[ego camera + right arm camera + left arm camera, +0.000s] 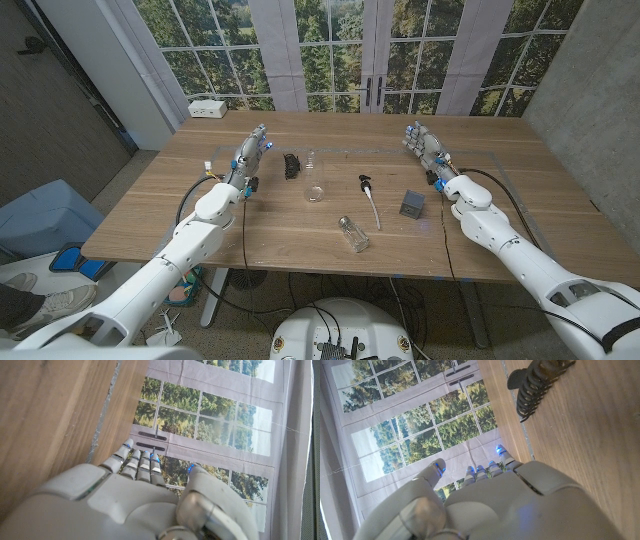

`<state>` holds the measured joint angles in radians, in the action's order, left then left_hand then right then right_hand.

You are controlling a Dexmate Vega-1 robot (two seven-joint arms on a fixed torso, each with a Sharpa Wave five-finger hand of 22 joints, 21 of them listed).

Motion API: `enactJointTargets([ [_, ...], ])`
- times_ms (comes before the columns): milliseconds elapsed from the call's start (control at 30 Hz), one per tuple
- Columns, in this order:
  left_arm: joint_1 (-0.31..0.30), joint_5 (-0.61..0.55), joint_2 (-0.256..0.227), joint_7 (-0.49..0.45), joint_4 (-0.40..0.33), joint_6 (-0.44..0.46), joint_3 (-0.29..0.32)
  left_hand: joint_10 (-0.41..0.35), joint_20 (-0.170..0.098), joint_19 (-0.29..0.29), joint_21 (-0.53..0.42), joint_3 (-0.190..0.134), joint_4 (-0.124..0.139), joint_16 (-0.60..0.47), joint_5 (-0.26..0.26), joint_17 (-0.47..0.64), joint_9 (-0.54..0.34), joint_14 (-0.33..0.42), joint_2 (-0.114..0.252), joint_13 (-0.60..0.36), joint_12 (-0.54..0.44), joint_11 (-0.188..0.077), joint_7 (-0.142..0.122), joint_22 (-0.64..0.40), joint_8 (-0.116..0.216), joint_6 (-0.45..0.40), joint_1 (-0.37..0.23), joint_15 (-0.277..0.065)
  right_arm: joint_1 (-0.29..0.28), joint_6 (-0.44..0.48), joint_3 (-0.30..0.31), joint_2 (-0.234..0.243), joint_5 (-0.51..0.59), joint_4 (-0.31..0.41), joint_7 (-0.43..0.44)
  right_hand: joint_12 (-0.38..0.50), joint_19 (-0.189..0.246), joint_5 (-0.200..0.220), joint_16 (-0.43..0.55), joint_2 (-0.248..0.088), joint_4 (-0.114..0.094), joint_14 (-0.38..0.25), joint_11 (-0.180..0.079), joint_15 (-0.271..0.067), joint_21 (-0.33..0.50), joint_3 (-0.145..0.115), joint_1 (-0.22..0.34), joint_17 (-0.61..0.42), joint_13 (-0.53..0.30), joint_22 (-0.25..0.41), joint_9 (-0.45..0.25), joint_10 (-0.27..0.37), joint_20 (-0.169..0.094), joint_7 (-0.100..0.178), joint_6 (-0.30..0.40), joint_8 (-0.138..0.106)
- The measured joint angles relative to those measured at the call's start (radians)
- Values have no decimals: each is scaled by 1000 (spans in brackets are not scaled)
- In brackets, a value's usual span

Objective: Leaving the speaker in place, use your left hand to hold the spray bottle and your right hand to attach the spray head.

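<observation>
With both my left hand (pixel 252 150) and right hand (pixel 420 142) empty, fingers extended, the spray bottle (pixel 353 234) lay near frame centre and the spray head (pixel 368 192) just right of it, so I judged the left should reach first, avoiding the speaker (pixel 411 204).

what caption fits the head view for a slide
Both hands, left and right, wait apart; spray bottle and spray head lie unassembled.

glass shaker (pixel 353 233) nearest front | spray head (pixel 369 196) just behind | speaker (pixel 411 204) right of both
</observation>
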<state>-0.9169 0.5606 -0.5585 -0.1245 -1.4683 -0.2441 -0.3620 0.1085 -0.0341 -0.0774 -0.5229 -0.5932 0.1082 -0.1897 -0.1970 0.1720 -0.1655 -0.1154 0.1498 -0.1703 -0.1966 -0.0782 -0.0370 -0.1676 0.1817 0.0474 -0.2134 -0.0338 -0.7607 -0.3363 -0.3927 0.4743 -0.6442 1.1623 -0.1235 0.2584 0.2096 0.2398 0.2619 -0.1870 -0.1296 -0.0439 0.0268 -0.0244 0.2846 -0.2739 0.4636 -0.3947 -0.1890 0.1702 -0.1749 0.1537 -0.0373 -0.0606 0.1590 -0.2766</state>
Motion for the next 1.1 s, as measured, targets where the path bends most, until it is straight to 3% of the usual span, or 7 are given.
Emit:
enactJointTargets([
  [267,2,-42,-13,-1,-2,-12,-14,-45,2,52,7,23,-79,0,8,-5,0,54,-75,0,0,-10,-21,0,7,-45,0,0,-34,15,-5,23,42,66,66,-8,19,-24,0,24,48,-17,18,17,-4,-14,24,19,-3,0,0,18,19,-11,11,15],
  [500,10,-95,-26,-1,-2,-25,-31,-71,1,81,14,50,-126,0,12,-5,-5,84,-132,0,0,-11,-35,-3,7,-59,4,2,-69,35,-6,48,80,133,133,-8,26,-27,-7,39,72,-22,25,27,-8,-17,39,30,-4,0,0,25,27,-20,20,22],
  [933,14,-198,-63,-15,-18,-32,-60,-82,0,103,24,66,-166,0,12,-4,-5,100,-172,-5,0,-11,-40,-3,7,-64,-7,0,-125,75,-11,89,165,246,246,-15,37,-34,-11,58,111,-31,30,35,-11,-26,58,42,-4,0,0,30,37,-26,26,30],
  [1100,14,-241,-75,-20,-29,-28,-67,-82,2,109,26,67,-175,0,12,-4,-5,105,-182,-5,0,-11,-40,-3,7,-64,-8,2,-145,98,-12,108,196,294,284,-15,41,-34,-11,47,120,-35,32,39,-11,-27,68,47,-4,0,0,40,41,-21,32,30],
])
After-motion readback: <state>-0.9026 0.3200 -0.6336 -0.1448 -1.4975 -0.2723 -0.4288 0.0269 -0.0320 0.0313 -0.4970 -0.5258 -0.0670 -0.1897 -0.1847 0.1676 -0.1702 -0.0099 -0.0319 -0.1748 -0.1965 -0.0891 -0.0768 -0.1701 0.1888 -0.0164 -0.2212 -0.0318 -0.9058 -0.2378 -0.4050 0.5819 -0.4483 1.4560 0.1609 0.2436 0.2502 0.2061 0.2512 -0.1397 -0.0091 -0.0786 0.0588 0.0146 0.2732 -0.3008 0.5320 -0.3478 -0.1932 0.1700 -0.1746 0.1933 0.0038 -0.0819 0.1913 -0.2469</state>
